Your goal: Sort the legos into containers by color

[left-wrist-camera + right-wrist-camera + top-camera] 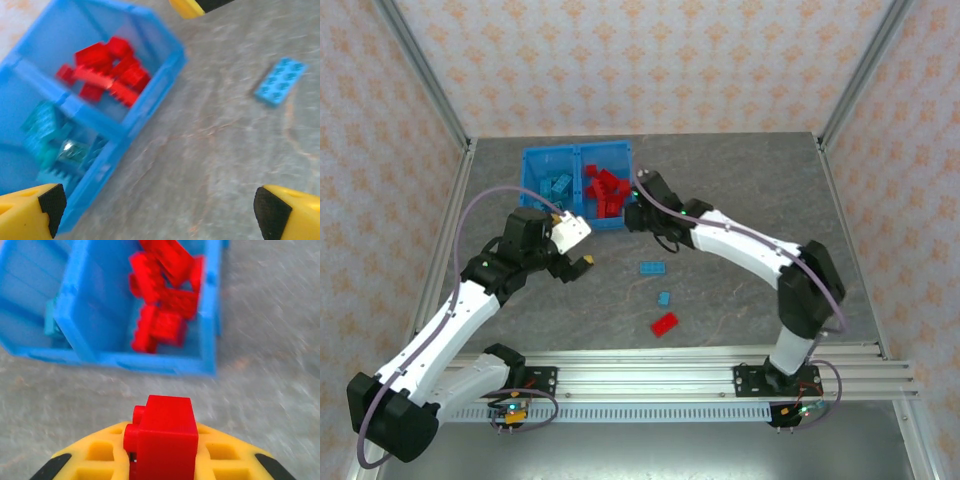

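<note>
The blue bin [530, 160] stands at the table's back, with teal legos [560, 185] in its left container and red legos [607, 190] in its right one. My right gripper [633, 214] hovers at the bin's right front corner, shut on a red lego [165, 437] between its yellow fingers [95, 455]. In that view the red pile [162, 295] lies just ahead, beyond the bin wall [150, 362]. My left gripper [578, 250] stands open in front of the bin, nothing between its fingers [30, 205]. The bin [125, 130] lies just behind it.
Three loose legos lie on the grey table in front of the bin: a flat blue plate [653, 267] [280, 81], a small blue brick [664, 298] and a red brick [665, 323]. Metal frame posts and patterned walls enclose the table.
</note>
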